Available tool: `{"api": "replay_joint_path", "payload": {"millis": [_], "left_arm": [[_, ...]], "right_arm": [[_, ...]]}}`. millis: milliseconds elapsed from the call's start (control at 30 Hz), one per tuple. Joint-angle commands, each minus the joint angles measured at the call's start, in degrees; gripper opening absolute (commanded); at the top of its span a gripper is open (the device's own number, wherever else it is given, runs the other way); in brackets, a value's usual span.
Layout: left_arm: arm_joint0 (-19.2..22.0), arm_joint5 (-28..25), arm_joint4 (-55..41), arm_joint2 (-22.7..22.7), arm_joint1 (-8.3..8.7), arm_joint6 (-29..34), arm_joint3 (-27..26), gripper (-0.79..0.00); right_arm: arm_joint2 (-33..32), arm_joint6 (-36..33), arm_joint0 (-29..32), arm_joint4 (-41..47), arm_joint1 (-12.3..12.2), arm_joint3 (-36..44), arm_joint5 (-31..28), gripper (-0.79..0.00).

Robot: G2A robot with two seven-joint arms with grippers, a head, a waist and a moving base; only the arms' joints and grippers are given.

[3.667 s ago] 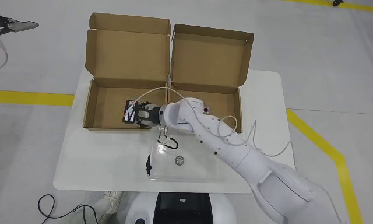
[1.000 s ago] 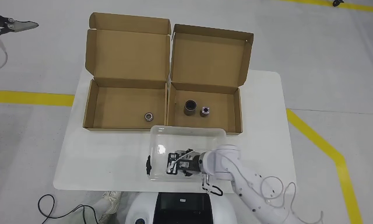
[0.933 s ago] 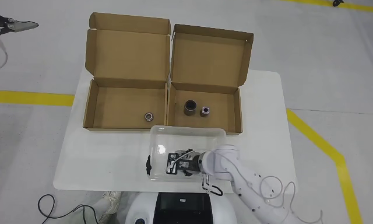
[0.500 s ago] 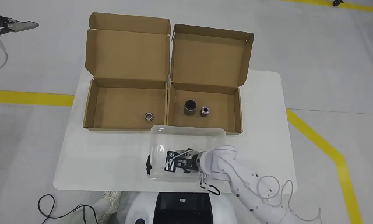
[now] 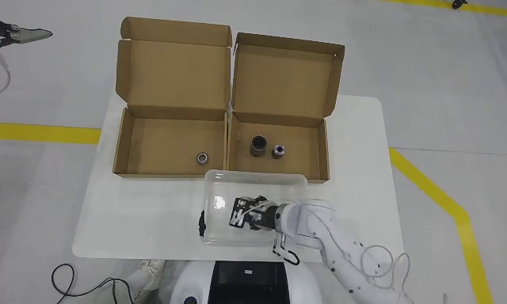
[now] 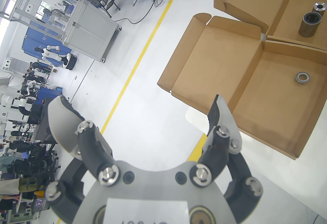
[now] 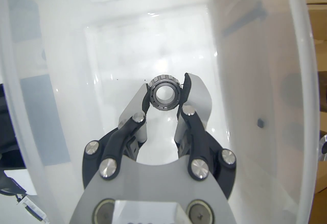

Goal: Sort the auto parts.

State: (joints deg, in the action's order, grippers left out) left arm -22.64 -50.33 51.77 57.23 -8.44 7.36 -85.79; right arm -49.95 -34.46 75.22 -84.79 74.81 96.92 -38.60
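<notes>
Bearing [image 7: 165,93]: you will find it clamped between the fingers of the right end effector [image 7: 166,82], inside the clear bin [image 7: 258,77] at the 6 o'clock edge of the bench [image 5: 111,217]. The left end effector [image 6: 138,107] stands wide apart. A second bearing [image 5: 203,157] lies in the carton [image 5: 150,146] at 11 o'clock from the bin.

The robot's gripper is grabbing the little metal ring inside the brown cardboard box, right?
Not the box. The right gripper is grabbing the small metal bearing ring inside the clear plastic bin, as the right wrist view shows.
</notes>
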Motion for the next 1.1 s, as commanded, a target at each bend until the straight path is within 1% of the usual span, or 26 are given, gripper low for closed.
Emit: {"api": "replay_joint_path", "payload": {"millis": [0, 100, 267, 400, 567, 667, 800, 933, 1067], "left_arm": [[0.0, 0.0, 0.0, 0.0, 0.0, 0.0, 0.0, 0.0], [0.0, 0.0, 0.0, 0.0, 0.0, 0.0, 0.0, 0.0], [0.0, 0.0, 0.0, 0.0, 0.0, 0.0, 0.0, 0.0], [0.0, 0.0, 0.0, 0.0, 0.0, 0.0, 0.0, 0.0], [0.0, 0.0, 0.0, 0.0, 0.0, 0.0, 0.0, 0.0], [0.0, 0.0, 0.0, 0.0, 0.0, 0.0, 0.0, 0.0], [0.0, 0.0, 0.0, 0.0, 0.0, 0.0, 0.0, 0.0], [0.0, 0.0, 0.0, 0.0, 0.0, 0.0, 0.0, 0.0], [0.0, 0.0, 0.0, 0.0, 0.0, 0.0, 0.0, 0.0]], "right_arm": [[-0.83, 1.19, 0.47, 0.92, -0.22, 0.07, 0.04, -0.785], [-2.35, 4.65, 1.11, 3.41, -0.49, 0.04, 0.36, -0.785], [-5.81, 14.05, 2.91, 6.05, -1.29, -0.85, -0.51, -0.785], [-7.59, 21.62, 4.07, 6.89, -1.91, -1.69, -3.03, -0.785], [-9.72, 34.3, 4.53, 7.41, -2.63, -4.53, -7.97, -0.785], [-9.22, 41.28, 3.18, 7.15, -2.72, -6.38, -11.98, -0.785], [-8.11, 50.35, -0.05, 6.47, -2.5, -9.48, -15.34, -0.785], [-6.02, 55.71, -3.71, 5.36, -1.99, -11.45, -16.87, -0.785], [-4.08, 59.56, -6.78, 4.54, -1.42, -12.92, -16.77, -0.785]]}}
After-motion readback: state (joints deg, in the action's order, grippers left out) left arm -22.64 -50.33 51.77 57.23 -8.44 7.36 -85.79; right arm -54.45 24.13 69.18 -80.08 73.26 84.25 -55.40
